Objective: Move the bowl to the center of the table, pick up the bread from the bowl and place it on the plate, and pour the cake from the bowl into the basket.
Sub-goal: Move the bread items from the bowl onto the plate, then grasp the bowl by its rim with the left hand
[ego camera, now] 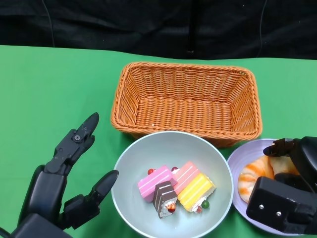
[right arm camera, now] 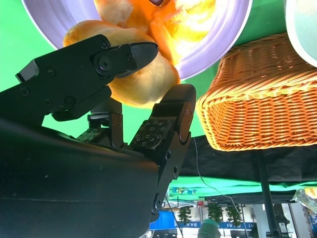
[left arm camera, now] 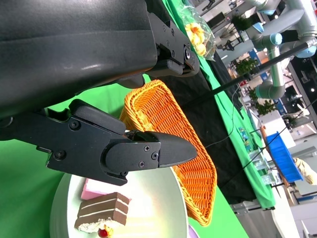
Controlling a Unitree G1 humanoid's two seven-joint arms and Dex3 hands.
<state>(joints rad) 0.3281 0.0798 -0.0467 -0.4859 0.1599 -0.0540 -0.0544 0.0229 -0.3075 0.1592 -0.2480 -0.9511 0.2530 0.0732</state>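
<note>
Gripping a glossy bread (right arm camera: 143, 84), right hand (ego camera: 287, 193) fingers clamp; left hand (ego camera: 64, 183) fingers spread.

Bright, even overhead light, soft shadows; glare washes out bread (right arm camera: 163, 20) in right wrist view.

left hand (ego camera: 69, 173): matte black, angular segmented fingers with tapered tips, small round screw heads at pivots. right hand (ego camera: 287, 191): same black, boxy shell with two silver screws; studded grip pad on fingers (right arm camera: 153, 133).
</note>
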